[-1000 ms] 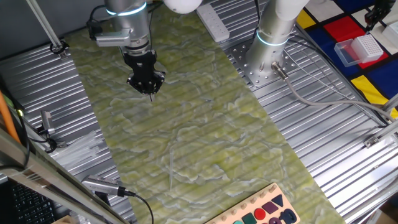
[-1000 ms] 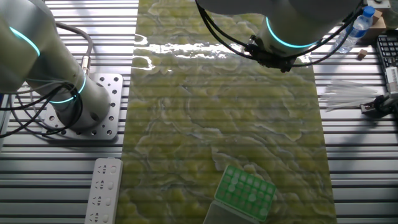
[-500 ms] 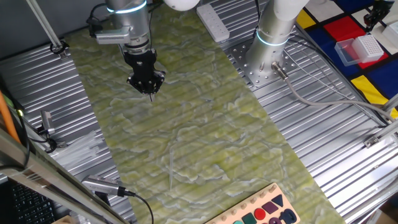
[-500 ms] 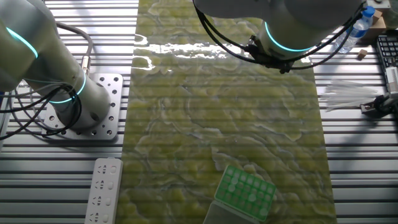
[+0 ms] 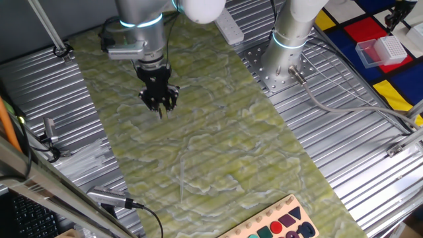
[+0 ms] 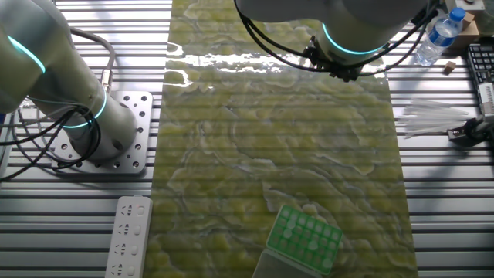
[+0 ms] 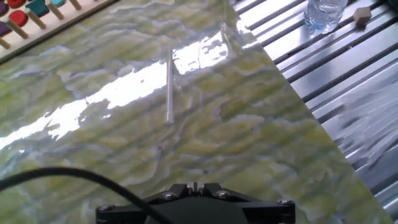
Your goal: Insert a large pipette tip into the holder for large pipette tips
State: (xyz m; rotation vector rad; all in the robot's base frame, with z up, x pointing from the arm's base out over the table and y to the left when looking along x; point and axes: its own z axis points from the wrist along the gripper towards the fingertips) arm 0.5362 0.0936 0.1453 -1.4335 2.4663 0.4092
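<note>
- The gripper (image 5: 159, 108) is seen over the far part of the green marbled mat (image 5: 218, 152) in one fixed view, hanging above the surface with its fingers pointed down. Nothing can be made out between them, and they stand nearly closed, only slightly apart.
- The large pipette tip (image 7: 169, 87) is shown in the hand view lying flat on the mat, ahead of the gripper and well apart from it. In the fixed view it appears as a faint pale line (image 5: 181, 177) nearer the front edge of the mat, close to the wooden shape board (image 5: 277, 225).
- The holder for large pipette tips (image 6: 304, 238) — green-topped, with rows of holes — is seen in the other fixed view near one end of the mat, just beside the white power strip's (image 6: 127, 235) side of the table. No tip can be seen standing in it.
- A loose heap of clear tips (image 6: 432, 120) lies off the mat on the ribbed metal table (image 6: 440, 201), near a water bottle (image 6: 438, 35).
- The task is judged to be at its very start — nothing has been picked up. The tip has yet to be reached, grasped, stood upright, carried to the holder and lowered into a hole.
</note>
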